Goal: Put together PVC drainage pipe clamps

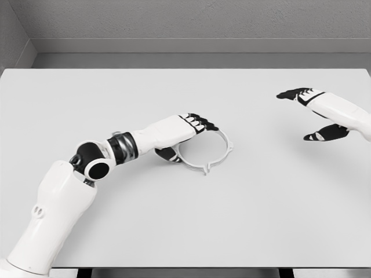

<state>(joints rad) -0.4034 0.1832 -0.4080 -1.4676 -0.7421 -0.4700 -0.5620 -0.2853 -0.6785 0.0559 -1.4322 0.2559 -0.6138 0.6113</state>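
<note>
- My left hand (188,130) pinches the clamp (204,152) mid-desk (261,231); a thin-rim grip could slip.
- My right hand (316,113), fingers spread wide, holds nothing near the right edge.

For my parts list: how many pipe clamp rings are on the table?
1. The clamp ring lies flat near the middle of the table, at the left hand. The hand covers part of its rim, so a small piece underneath could be hidden.

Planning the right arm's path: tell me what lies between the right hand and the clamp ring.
Only bare table. The head view shows nothing between the right hand and the clamp ring, which the left hand is touching.
</note>
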